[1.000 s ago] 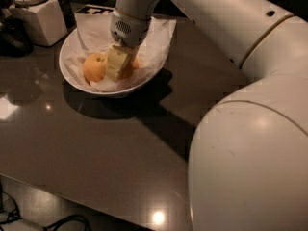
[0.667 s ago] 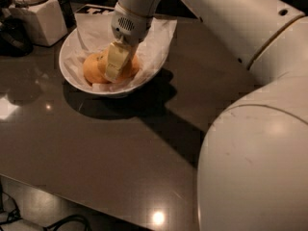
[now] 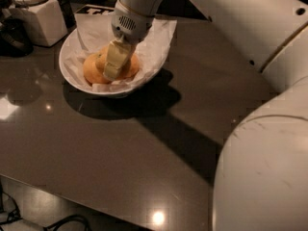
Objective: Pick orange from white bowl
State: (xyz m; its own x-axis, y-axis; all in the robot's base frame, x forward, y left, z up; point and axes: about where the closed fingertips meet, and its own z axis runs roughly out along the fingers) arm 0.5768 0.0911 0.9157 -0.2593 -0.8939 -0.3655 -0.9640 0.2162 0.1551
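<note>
The white bowl [image 3: 72, 78] sits at the back left of the dark table, lined with crumpled white paper [image 3: 156, 42]. Deep-orange fruit lie in it: one orange [image 3: 90, 71] at the left and another [image 3: 132, 67] at the right. A paler one [image 3: 101, 57] is in front of them. My gripper [image 3: 115, 64] reaches down from above into the bowl's middle. It sits on or between the oranges and hides part of them.
A boxy white container [image 3: 38, 20] stands at the back left beside the bowl, with a dark object [image 3: 12, 35] to its left. My large white arm [image 3: 260, 129] fills the right side. The table's front edge [image 3: 96, 211] runs along the bottom.
The gripper stays down in the bowl at nearly the same spot. The arm's bulky near part has shifted a little to the right in view.
</note>
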